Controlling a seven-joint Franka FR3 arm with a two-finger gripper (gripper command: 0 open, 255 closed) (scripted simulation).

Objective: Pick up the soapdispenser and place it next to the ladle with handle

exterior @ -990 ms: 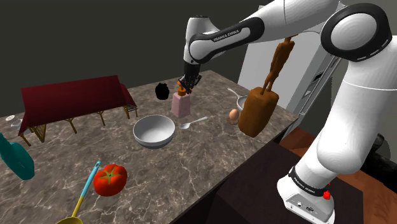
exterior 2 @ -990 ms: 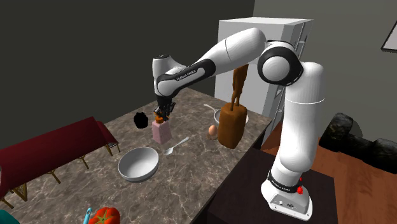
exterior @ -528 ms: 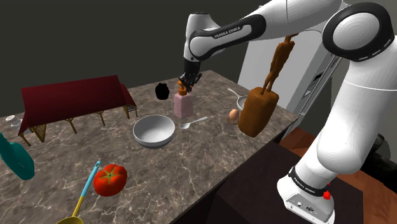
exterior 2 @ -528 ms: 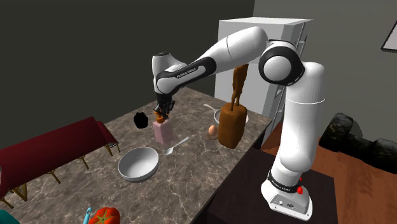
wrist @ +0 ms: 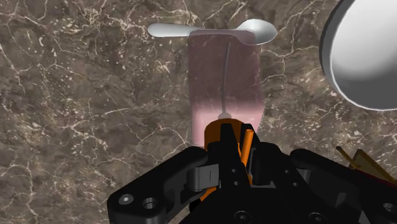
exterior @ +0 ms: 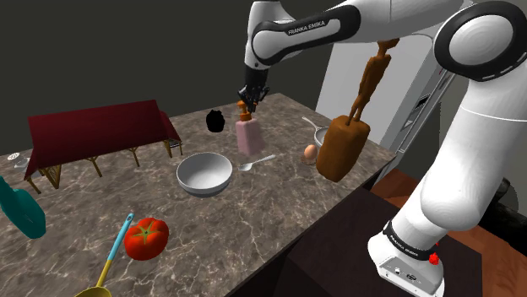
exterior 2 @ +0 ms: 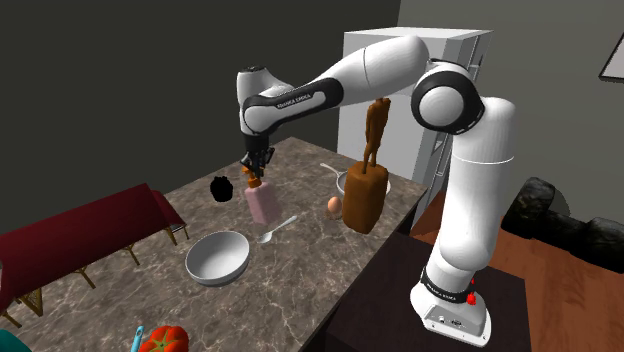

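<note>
My hand (exterior: 246, 103) grips the pink soap dispenser (exterior: 248, 137) by its pump, and the ladle (exterior: 116, 246) lies well apart across the surface (exterior: 253, 211), toward the shoulder view's lower left.

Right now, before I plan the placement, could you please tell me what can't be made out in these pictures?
- Ladle: its yellow bowl runs off the shoulder view's bottom edge.
- Teal object: cut by the shoulder view's left edge; I cannot tell what it is.
- Soap dispenser: in the wrist view the gripper covers most of its pump.
- Small black item: too dark in the shoulder view to identify.
</note>
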